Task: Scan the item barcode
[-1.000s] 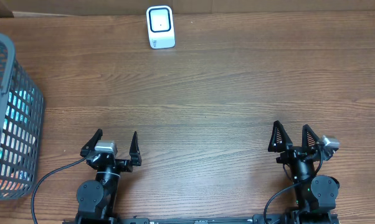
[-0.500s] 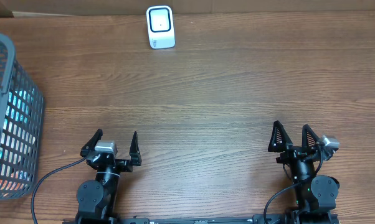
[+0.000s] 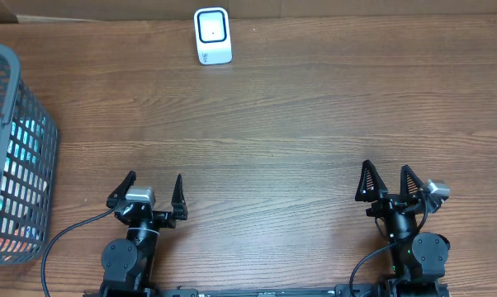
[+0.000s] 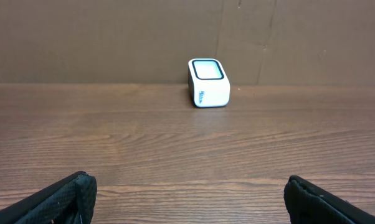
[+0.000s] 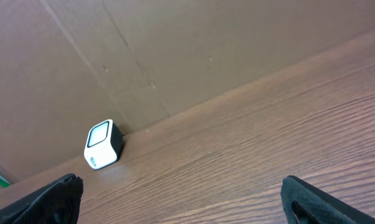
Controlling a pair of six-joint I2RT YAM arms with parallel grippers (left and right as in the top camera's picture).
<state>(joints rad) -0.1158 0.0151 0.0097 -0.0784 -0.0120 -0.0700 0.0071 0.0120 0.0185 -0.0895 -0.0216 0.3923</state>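
Fingers on your left gripper (image 3: 155, 178) and right gripper (image 3: 386, 169) are spread wide and hold nothing, both low in the overhead frame above the wooden table (image 3: 314, 124). The item to scan is probably among the coloured packs (image 3: 21, 136) showing through the mesh of the grey basket (image 3: 5, 58) at the far left edge, so reach in from above with the nearer left arm and take one by its plain sides, barcode uncovered. Then turn that code squarely toward the dark window of the white scanner (image 3: 212, 35) at the top, left of centre.
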